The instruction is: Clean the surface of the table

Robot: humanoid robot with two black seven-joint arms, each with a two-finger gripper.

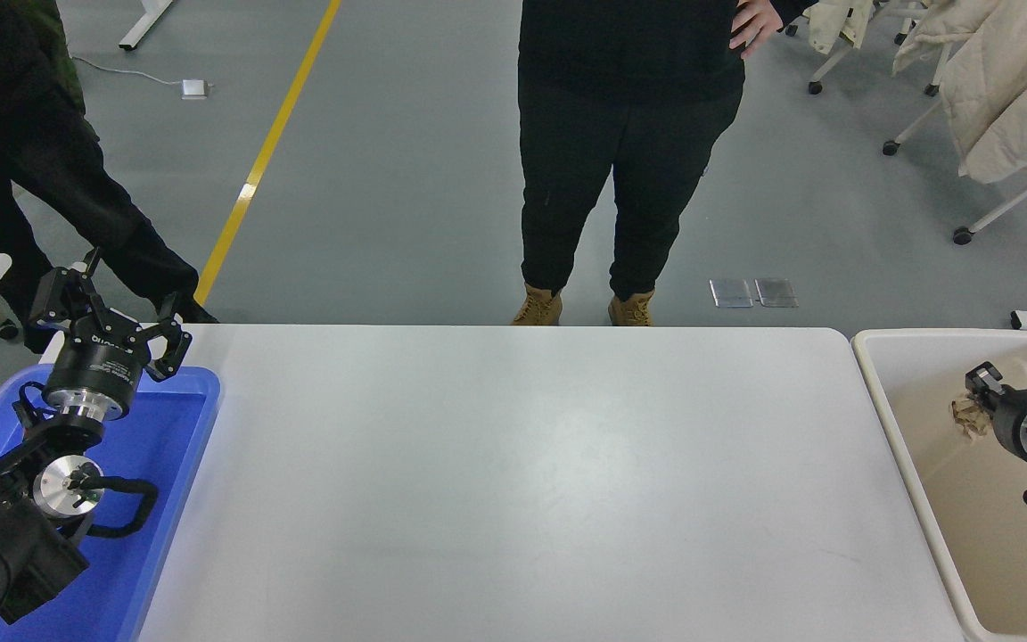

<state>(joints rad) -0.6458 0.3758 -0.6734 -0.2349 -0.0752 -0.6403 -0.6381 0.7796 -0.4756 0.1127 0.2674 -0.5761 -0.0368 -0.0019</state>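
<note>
Blue tray point(170, 499), cream bin point(901, 428), crumpled paper point(966, 419)

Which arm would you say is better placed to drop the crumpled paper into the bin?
The right: the right gripper holds the crumpled paper over the cream bin; the left gripper sits parked above the blue tray.
</note>
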